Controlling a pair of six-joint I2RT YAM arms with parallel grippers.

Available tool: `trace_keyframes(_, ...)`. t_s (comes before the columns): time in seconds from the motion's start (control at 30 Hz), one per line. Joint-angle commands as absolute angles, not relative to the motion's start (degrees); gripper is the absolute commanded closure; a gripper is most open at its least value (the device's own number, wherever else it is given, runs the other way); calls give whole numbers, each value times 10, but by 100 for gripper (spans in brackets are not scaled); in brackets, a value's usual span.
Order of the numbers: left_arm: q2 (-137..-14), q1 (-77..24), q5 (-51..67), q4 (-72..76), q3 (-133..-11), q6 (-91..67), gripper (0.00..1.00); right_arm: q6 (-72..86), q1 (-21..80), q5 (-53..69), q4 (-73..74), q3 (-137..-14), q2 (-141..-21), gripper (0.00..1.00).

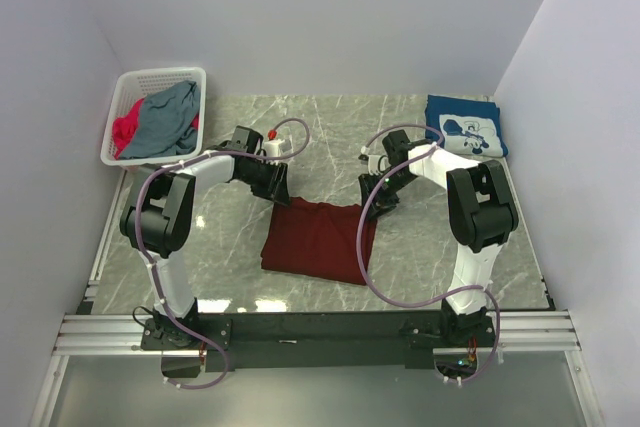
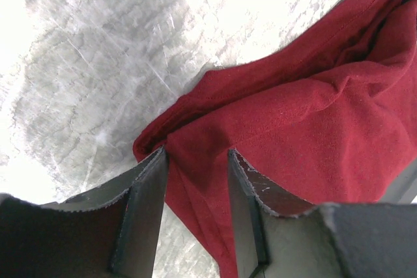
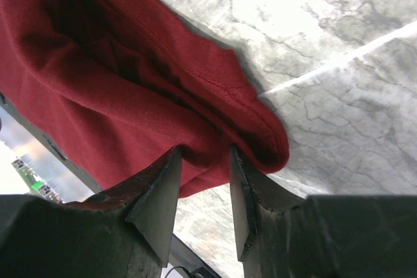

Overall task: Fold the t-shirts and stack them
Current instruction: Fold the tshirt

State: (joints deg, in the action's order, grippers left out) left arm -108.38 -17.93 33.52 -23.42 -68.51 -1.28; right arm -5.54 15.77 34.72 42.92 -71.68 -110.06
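The maroon t-shirt (image 1: pixel 318 239) lies folded in a rough square on the marble table between the arms. My left gripper (image 1: pixel 280 192) is at its far left corner; in the left wrist view the jaws (image 2: pixel 195 157) stand apart with the shirt's (image 2: pixel 313 128) corner running between them. My right gripper (image 1: pixel 378 197) is at the far right corner; its jaws (image 3: pixel 203 154) stand apart with the shirt's (image 3: pixel 98 83) folded edge at the tips. A navy t-shirt with a white print (image 1: pixel 465 127) lies folded at the far right.
A white lattice basket (image 1: pixel 160 77) stands at the far left with a grey-blue shirt (image 1: pixel 170 117) and a bright-pink one (image 1: pixel 125 132) in it. White walls close in the table on three sides. The arms' rail (image 1: pixel 320 327) runs along the near edge.
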Motion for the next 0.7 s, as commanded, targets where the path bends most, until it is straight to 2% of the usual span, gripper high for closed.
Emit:
trace_keyframes(0.0, -1056, -182, 331, -214, -696, -22, 53, -54, 158, 368, 426, -730, -1082, 58)
trace_keyframes(0.23, -1064, -183, 335, -214, -703, -22, 55, -54, 160, 376, 421, -727, -1076, 71)
trace_keyframes(0.47, -1052, -183, 337, -199, -700, -31, 57, -53, 159, 373, 418, -725, -1066, 72)
trace_keyframes(0.5, -1051, -183, 340, -196, -698, -31, 63, -52, 157, 373, 417, -725, -1063, 78)
trace_keyframes(0.67, -1045, -183, 329, -190, -692, -32, 86, -47, 156, 372, 409, -715, -1039, 94)
